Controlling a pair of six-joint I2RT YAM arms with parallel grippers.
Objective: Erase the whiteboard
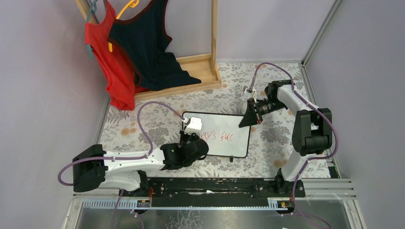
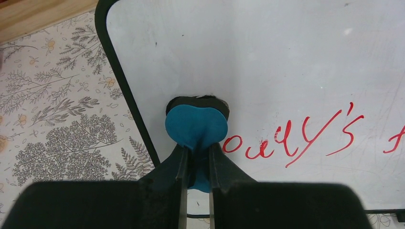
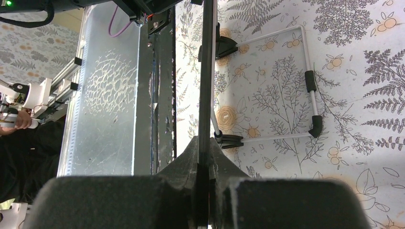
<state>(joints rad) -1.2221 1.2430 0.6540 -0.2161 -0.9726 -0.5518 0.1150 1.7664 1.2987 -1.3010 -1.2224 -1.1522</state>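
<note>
On the whiteboard (image 2: 267,52), red handwriting (image 2: 296,138) is running across the middle. It is reading roughly as "…olly's", with the opening letters not legible. A second short word is following it, starting with "fu".

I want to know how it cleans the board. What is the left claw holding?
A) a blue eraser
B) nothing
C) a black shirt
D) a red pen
A: the left claw is pinched shut on a blue eraser, which presses on the whiteboard.
</note>
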